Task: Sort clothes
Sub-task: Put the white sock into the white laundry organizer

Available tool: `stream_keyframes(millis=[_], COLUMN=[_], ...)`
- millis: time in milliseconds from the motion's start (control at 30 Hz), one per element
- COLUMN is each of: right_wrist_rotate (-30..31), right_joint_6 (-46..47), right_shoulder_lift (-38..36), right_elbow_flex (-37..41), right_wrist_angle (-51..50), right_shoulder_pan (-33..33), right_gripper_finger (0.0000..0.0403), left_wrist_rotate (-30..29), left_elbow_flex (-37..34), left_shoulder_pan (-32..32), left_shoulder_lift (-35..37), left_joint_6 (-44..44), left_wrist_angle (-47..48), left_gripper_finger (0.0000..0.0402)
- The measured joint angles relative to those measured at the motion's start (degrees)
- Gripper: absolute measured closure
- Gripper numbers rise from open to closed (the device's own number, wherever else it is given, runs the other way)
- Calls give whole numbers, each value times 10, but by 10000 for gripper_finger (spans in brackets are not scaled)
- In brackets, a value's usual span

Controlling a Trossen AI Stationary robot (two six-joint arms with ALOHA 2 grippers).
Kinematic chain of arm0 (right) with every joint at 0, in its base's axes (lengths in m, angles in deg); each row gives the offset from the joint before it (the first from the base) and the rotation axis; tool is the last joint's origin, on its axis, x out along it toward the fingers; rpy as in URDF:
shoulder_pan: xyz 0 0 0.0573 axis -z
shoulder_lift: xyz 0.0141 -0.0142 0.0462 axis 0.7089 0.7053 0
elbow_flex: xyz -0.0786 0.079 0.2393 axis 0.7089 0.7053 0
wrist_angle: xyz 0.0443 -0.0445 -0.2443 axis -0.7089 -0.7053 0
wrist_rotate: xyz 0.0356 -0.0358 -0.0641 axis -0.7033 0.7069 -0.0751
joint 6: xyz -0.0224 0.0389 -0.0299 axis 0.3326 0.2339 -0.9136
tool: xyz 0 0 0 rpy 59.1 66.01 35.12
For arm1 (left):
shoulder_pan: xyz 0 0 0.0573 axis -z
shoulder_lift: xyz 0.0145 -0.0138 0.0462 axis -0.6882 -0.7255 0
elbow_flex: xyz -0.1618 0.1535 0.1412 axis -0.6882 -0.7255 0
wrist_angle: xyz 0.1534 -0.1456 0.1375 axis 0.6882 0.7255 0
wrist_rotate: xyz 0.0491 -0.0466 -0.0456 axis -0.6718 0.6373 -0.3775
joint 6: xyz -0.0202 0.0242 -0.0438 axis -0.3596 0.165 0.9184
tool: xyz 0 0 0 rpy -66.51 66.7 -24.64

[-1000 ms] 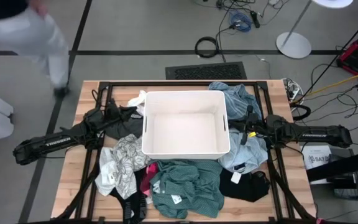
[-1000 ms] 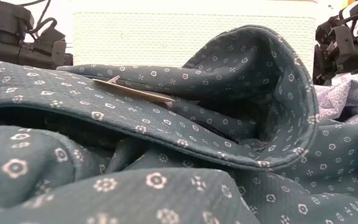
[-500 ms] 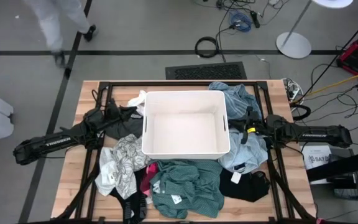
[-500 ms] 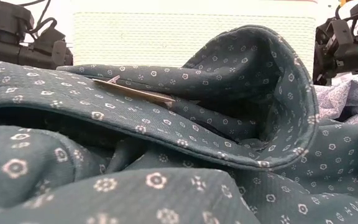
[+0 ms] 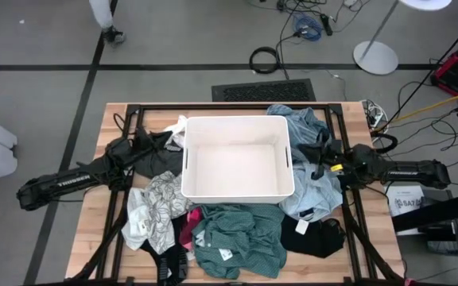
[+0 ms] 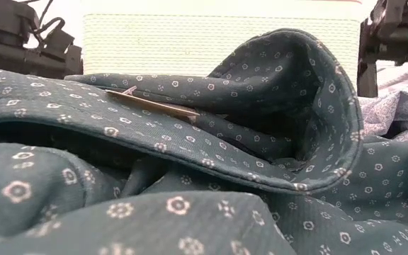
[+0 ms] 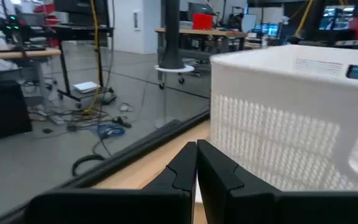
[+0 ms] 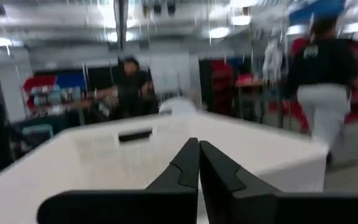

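Note:
The clothes lie around a white bin (image 5: 237,159): a teal-green flowered garment (image 5: 237,238) at the near edge, filling the low view (image 6: 190,177), a white-grey patterned one (image 5: 153,210), a dark red one (image 5: 186,229), a black one with a white label (image 5: 318,236) and light blue ones (image 5: 308,127). My left gripper (image 5: 175,141) is shut and empty beside the bin's left wall, above a dark garment (image 5: 151,161); its fingers meet in its wrist view (image 7: 196,163). My right gripper (image 5: 299,153) is shut and empty by the bin's right wall, tipped upward (image 8: 198,163).
The bin stands mid-table between the two arms. A white cloth (image 5: 177,127) lies at its far left corner. Black frame rails (image 5: 213,107) run along the table's edges. People stand in the room beyond, two of them (image 8: 322,81) in the right wrist view.
My right gripper has risen and tipped its fingers upward, staying shut beside the bin's right wall. A person at the far left of the floor has walked away from the table. The clothes have not moved.

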Motion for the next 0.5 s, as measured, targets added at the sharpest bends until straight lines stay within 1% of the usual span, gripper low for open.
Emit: stream_keyframes(millis=[67,133,200,367,500], right_wrist_rotate=[31,79,110,116,115], right_joint_6=[-5,-7,-18,-33,-35], right_shoulder_lift=[0,0,0,4,15], right_elbow_flex=[-2,-11,-23,-64,-93], right_wrist_angle=[16,11,-6,-51,-92], right_shoulder_pan=[0,0,1,7,17], right_gripper_finger=[403,400,390,344,303], left_wrist_rotate=[-11,-27,-38,-52,-49], left_elbow_flex=[28,63,95,161,187], left_shoulder_pan=[-2,-7,-17,-53,-86], left_shoulder_lift=[-3,-14,-29,-77,-124], left_joint_6=[-21,-26,-27,-26,-11], left_wrist_angle=[45,97,138,216,262], left_gripper_finger=[381,381,381,376,344])
